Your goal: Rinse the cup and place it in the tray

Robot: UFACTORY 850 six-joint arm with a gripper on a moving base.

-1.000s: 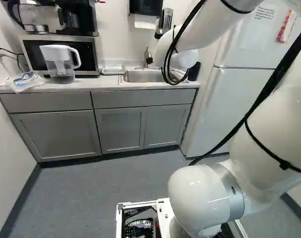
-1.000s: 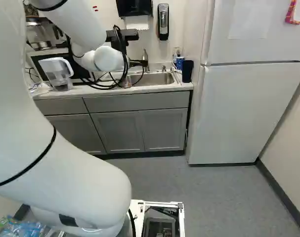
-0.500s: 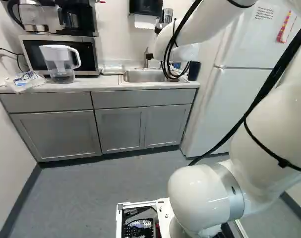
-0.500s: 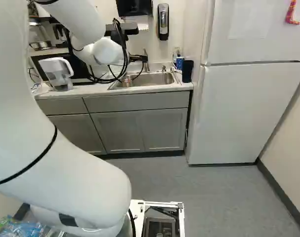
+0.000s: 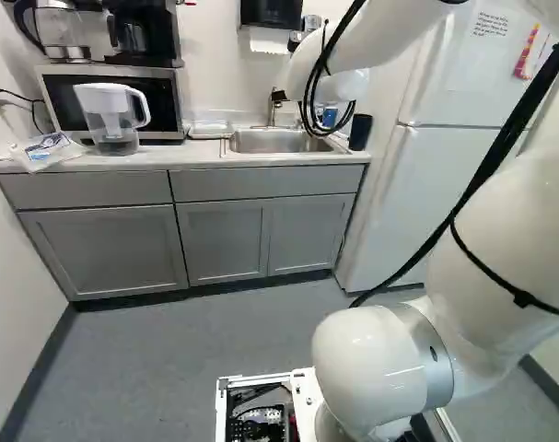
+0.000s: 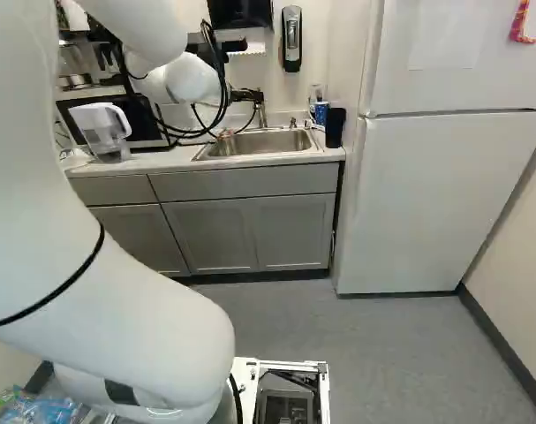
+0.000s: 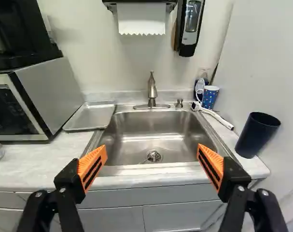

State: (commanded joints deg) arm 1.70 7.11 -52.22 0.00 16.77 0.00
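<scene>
In the left base view, the dark cup (image 5: pixel 360 132) stands on the worktop (image 5: pixel 198 158), beside the sink (image 5: pixel 265 142). In the right base view, it is near the fridge (image 6: pixel 426 203). In the wrist view, the hand (image 7: pixel 152 153) is spread, holding nothing; the cup's inside is too dark to tell; the tray (image 7: pixel 90 116) lies left of the sink. Probably picking comes first: the hand should approach the cup.

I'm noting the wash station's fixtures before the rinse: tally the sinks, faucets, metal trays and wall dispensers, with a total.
Sink: 1
Faucet: 1
Metal tray: 1
Wall dispensers: 2 (paper towel dispenser, soap dispenser)
Total: 5
</scene>
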